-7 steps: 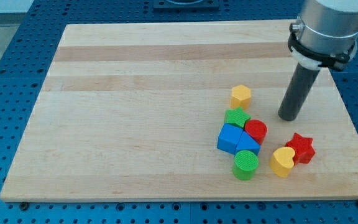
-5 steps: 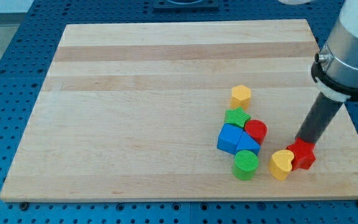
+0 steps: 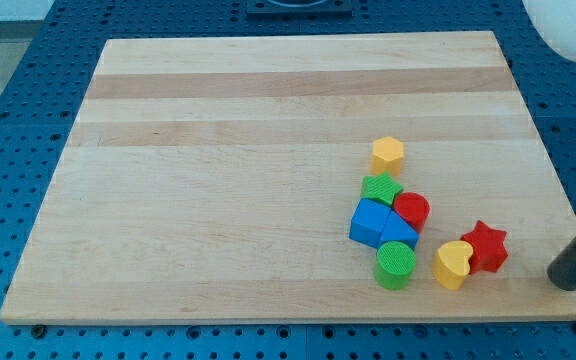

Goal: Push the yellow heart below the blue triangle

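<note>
While the yellow heart (image 3: pixel 454 263) sits where it did a moment ago, touching the red star (image 3: pixel 486 246) near the board's (image 3: pixel 218 180) bottom edge, my tip (image 3: pixel 566 285) has swung from above the star to the board's right rim, well right of both. I have no fingers, only a rod. Left of the heart stand the green cylinder (image 3: pixel 395 265) and blue triangle (image 3: pixel 399 233). Open wood lies leftward.
</note>
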You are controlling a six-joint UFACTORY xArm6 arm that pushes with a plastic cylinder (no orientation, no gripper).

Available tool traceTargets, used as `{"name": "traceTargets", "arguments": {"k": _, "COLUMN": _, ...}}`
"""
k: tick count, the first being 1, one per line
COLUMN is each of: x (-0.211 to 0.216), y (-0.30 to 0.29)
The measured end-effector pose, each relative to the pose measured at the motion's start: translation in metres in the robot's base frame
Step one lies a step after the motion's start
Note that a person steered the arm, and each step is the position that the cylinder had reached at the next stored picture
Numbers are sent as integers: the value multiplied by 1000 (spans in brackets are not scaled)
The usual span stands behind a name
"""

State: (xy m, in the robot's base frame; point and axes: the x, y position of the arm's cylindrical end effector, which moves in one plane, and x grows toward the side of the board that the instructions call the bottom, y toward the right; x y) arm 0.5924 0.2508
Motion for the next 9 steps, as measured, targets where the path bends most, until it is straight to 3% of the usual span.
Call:
{"name": "traceTargets", "arguments": {"k": 1, "x": 0, "y": -64}}
{"name": "traceTargets", "arguments": {"k": 3, "x": -6, "y": -94}}
{"name": "traceTargets", "arguments": {"k": 4, "x": -31, "y": -138}}
{"name": "traceTargets", "arguments": {"k": 6, "x": -37, "y": -146}}
{"name": "traceTargets", "arguments": {"k": 9, "x": -92, "y": -147}}
